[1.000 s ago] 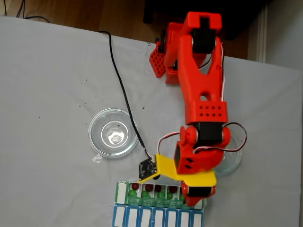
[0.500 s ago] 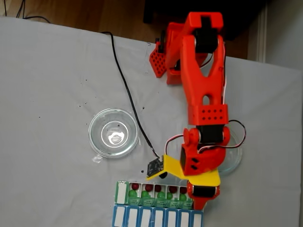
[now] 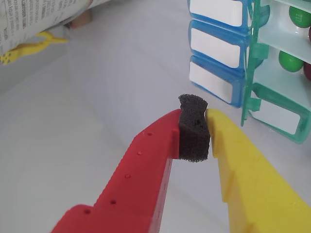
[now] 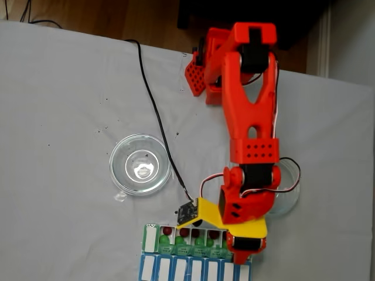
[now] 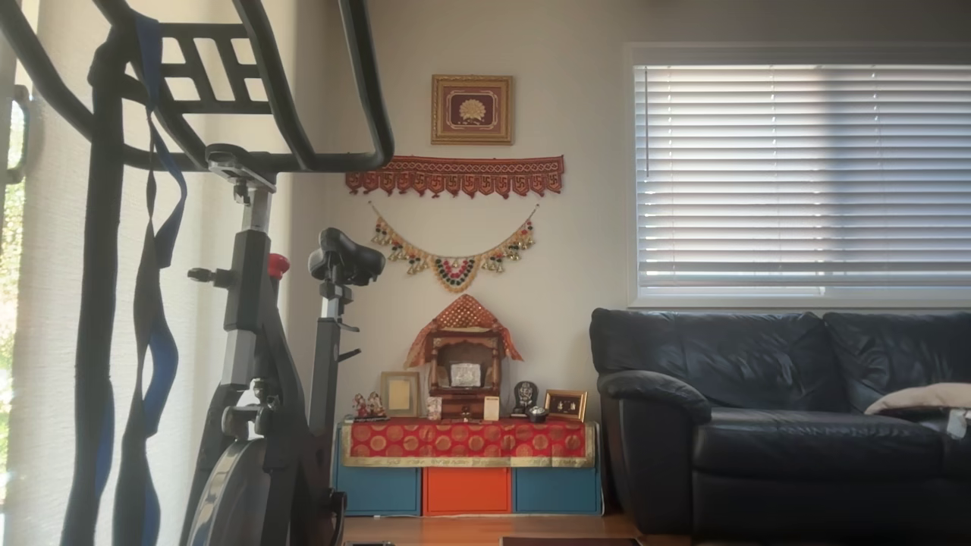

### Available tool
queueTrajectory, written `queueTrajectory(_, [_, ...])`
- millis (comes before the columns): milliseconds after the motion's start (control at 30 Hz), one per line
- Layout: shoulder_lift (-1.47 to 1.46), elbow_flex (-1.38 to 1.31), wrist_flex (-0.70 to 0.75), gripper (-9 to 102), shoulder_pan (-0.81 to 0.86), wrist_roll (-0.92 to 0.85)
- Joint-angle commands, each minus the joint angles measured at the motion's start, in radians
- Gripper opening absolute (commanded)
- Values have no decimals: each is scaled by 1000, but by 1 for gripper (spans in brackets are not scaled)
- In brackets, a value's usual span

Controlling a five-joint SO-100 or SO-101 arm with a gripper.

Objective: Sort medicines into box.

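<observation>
Seemingly empty, the gripper (image 3: 203, 127) is hovering with jaws closed on their foam pad beside the box (image 4: 196, 240) at the table's near edge, needing clean, level withdrawal.

Table: grey-white cloth surface (image 4: 58, 117)
Centre left: glass dish (image 4: 140, 164)
Near edge: green box (image 4: 187, 239), blue-lidded row (image 4: 187, 270)
Far: arm base (image 4: 205, 73)

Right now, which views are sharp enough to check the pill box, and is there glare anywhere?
Wrist view: gripper sharp, pill box slightly soft. Fixed view: evenly lit but coarse, box cut by the bottom edge, bright reflection in the glass dish. Other view: a room, backlit by the window.
</observation>
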Motion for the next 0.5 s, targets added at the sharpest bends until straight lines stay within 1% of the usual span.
queueTrajectory(0, [28, -103, 6, 1, -2, -17])
queueTrajectory(467, [-40, -95, 3, 1, -9, -101])
